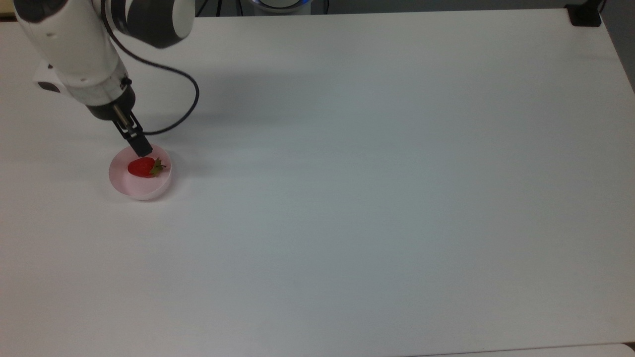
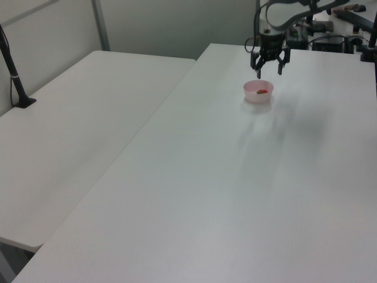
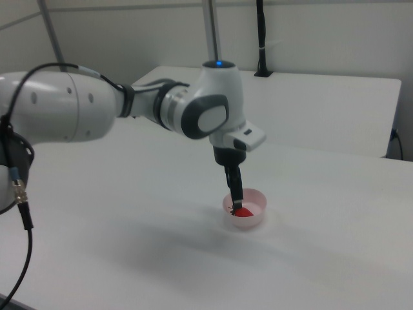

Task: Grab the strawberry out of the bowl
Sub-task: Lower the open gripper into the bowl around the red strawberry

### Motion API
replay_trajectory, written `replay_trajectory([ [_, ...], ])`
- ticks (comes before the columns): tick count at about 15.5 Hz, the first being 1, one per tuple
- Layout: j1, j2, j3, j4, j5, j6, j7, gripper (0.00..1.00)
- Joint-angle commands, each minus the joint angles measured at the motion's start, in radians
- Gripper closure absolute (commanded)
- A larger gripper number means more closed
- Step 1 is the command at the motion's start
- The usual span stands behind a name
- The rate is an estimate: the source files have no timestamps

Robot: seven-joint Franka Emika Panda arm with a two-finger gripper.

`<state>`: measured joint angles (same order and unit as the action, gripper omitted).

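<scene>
White arm over pink bowl — jaws down at the strawberry inside.

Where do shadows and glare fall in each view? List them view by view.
Top view: soft grey shadow on the table beside the bowl and behind the gripper. Left view: faint diffuse shadow patches on the table below the bowl. Right view: blurred dark patch on the table toward the right view's left of the bowl; small highlight on the strawberry.

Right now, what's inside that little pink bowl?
A red strawberry lies in the bowl, leafy cap toward the top view's right. The gripper hangs open above it, hiding some far rim.
</scene>
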<state>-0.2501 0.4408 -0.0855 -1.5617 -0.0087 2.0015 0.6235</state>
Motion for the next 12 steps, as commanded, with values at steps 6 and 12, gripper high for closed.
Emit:
replay_trajectory([
  [6,-0.003,0.055,0.003,-0.031,0.024,0.129,0.108,0.27],
  [12,-0.003,0.062,0.006,-0.024,0.024,0.129,0.104,0.30],
])
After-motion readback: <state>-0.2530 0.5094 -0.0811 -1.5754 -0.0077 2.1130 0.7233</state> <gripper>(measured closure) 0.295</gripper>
